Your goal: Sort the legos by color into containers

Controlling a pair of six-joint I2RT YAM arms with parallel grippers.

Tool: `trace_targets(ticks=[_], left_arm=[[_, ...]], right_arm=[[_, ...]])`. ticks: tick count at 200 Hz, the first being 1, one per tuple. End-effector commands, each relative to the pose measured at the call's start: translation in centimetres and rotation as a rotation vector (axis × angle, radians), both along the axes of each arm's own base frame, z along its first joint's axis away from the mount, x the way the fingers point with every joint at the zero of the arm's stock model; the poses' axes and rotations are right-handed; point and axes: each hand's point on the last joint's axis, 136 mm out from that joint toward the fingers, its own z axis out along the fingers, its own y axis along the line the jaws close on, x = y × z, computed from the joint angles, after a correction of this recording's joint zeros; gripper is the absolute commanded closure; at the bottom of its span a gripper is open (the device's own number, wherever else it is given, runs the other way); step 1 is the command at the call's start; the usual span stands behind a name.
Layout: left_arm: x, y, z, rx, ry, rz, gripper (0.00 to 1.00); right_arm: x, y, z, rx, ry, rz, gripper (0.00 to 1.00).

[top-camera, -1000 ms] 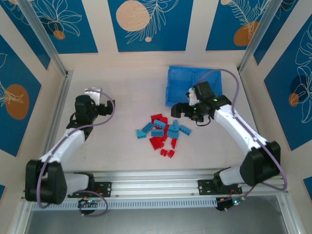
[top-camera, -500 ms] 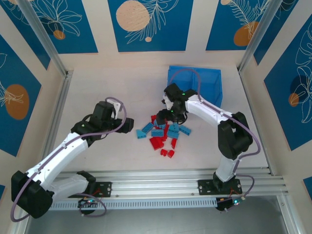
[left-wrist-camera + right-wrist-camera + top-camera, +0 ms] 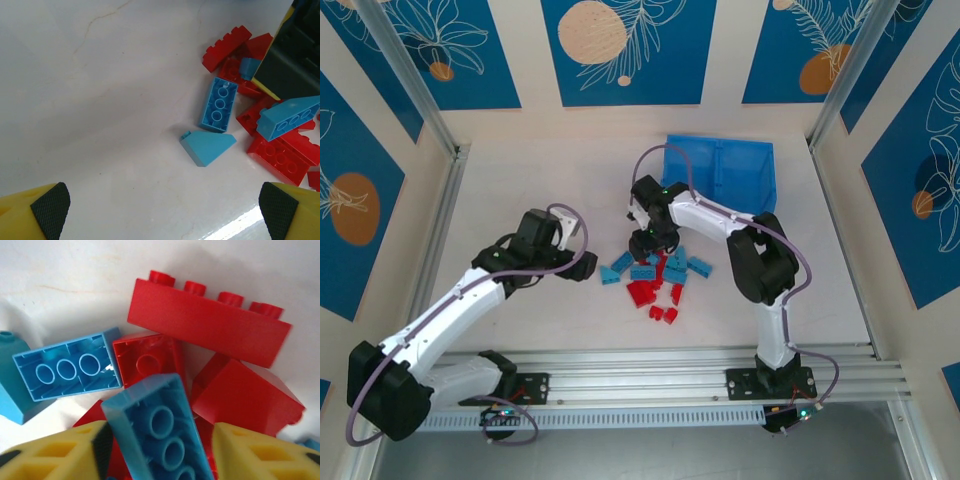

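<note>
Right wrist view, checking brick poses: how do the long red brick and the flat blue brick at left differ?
Colour: the long red brick is red, the flat blue brick light blue. Pose: the red brick shows four studs; the blue brick shows its hollow underside with three tubes. Both are rectangular.

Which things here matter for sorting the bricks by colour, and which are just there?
Job: red legos, light-blue legos, blue tray with two compartments.
Just there: patterned wall panels, metal rail.
</note>
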Motion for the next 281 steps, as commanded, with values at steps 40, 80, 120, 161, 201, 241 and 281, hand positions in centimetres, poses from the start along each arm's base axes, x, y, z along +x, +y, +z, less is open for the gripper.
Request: trace_targets(ticks=[40, 80, 120, 161, 201, 241, 281], left_arm=[[0.3, -1.9, 0.6, -0.022, -0.020, -0.105, 0.00], [0.3, -2.8, 1.3, -0.053, -0.026, -0.148, 0.00], [0.4, -3.3, 2.1, -0.093, -0.041, -0.148, 0.00], [1.0, -3.7, 2.6, -0.114, -0.061, -0.140, 0.00], [1.2, -3.8, 2.9, -0.136, -0.062, -0.127, 0.00], [1.2, -4.0, 2.9, -0.158, -0.057, -0.110, 0.00], [1.5, -3.8, 3.3, -0.153, -0.057, -0.088, 0.00]], right_arm=[[1.0, -0.5, 0.1, -0.087, -0.048, 0.039, 0.77], [1.2, 0.3, 6.0, 0.065, -0.115, 0.000, 0.85], [2.4, -3.3, 13.6, 0.208, -0.245, -0.198, 0.85], [4.4, -9.2, 16.9, 0.258, -0.326, -0.401, 0.85], [8.2, -21.2, 17.2, 0.106, -0.457, -0.780, 0.84], [12.6, -27.7, 11.7, 0.139, -0.349, -0.971, 0.85], [16.9, -28.0, 7.7, 0.130, -0.242, -0.979, 0.82]])
